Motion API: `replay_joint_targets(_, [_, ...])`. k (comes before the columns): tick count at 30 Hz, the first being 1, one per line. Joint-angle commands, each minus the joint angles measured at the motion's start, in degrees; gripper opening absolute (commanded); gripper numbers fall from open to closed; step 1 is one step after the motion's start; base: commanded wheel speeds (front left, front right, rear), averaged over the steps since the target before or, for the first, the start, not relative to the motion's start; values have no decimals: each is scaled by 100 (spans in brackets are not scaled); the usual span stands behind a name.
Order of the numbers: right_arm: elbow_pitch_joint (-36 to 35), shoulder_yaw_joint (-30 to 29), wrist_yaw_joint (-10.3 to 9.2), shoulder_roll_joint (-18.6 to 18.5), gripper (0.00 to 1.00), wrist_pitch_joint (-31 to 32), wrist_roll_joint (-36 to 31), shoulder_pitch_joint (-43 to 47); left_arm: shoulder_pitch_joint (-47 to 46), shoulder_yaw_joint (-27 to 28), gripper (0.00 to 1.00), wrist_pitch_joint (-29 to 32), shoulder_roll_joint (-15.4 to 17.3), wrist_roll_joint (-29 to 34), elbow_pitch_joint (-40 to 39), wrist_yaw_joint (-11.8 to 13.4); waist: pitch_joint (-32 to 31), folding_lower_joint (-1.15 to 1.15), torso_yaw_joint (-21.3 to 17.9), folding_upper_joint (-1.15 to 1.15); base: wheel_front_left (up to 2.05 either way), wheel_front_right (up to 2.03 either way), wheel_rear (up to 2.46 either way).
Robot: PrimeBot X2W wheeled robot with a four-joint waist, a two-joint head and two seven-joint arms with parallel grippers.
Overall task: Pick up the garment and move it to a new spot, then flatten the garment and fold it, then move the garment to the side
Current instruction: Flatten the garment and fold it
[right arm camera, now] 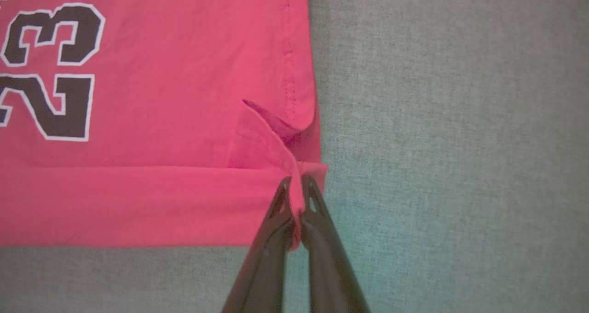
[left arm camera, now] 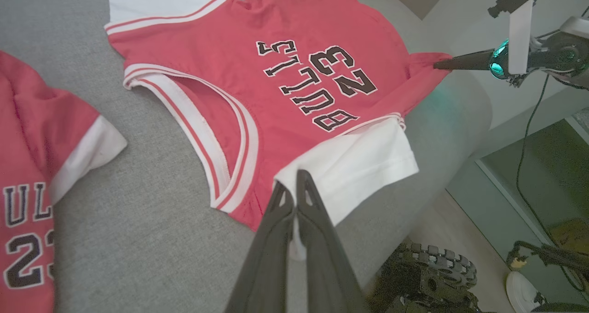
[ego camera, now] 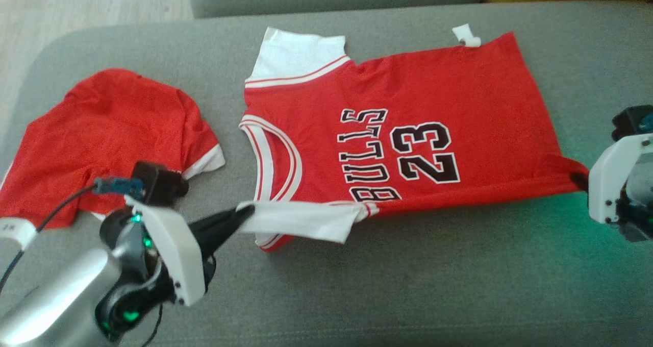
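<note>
The garment is a red jersey with white sleeves and black "BULLS 23" print, spread across the grey cushion with its neck toward the left. My left gripper is shut on the near white sleeve, its tips pinching the sleeve's edge. My right gripper is shut on the near hem corner, and the red cloth bunches into its tips. The near long edge is doubled over in a narrow band between the two grippers. The right gripper also appears from the left wrist.
A second red jersey lies crumpled at the cushion's left, close behind my left arm. Pale floor shows past the cushion's far left corner. The robot's tracked base and cables sit below the cushion's near edge.
</note>
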Motion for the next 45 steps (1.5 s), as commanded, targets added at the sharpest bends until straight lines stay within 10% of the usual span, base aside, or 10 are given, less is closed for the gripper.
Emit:
replay_joint_targets(1, [-35, -59, 20, -95, 0, 12, -58, -119, -421, 336, 0, -58, 163, 85, -63, -26, 132, 0, 42, 0, 0, 0, 0])
replay_joint_targets(19, [646, -220, 20, 326, 0, -114, -498, -1106, -1654, 65, 0, -478, -449, 611, 1376, -212, 862, 0, 122, 0, 0, 0, 0])
replay_joint_targets(20, [677, -218, 20, 343, 72, -205, -545, -1141, -1696, 36, 0, -518, -484, 629, 1433, -216, 868, 0, 124, 0, 0, 0, 0])
replay_joint_targets(21, [752, -242, 20, 383, 100, -241, -552, -1163, -1734, 12, 0, -572, -518, 652, 1489, -219, 867, 0, 126, 0, 0, 0, 0])
replay_joint_targets(22, [762, -228, 20, 423, 100, -306, -575, -1183, -1769, -1, 25, -643, -550, 688, 1553, -221, 861, 0, 126, 0, 0, 0, 0])
replay_joint_targets(23, [799, -256, 20, 449, 100, -413, -592, -1216, -1801, -6, 86, -727, -580, 742, 1629, -221, 851, 0, 123, 0, 0, 0, 0])
replay_joint_targets(24, [848, -291, 20, 475, 100, -547, -619, -1252, -1825, -4, 100, -814, -616, 793, 1714, -212, 835, 0, 116, 0, 0, 0, 0])
replay_joint_targets(39, [836, -1028, 20, 1050, 100, -4248, -984, -719, -1086, 1238, 100, -2913, -1798, 322, 2297, 638, 136, 0, 18, 0, 0, 0, 0])
replay_joint_targets(45, [437, -1398, 20, 1251, 100, -4660, -1466, -74, -330, 1910, 100, -2972, -2273, 985, 1843, 948, -160, 0, -40, 0, 0, 0, 0])
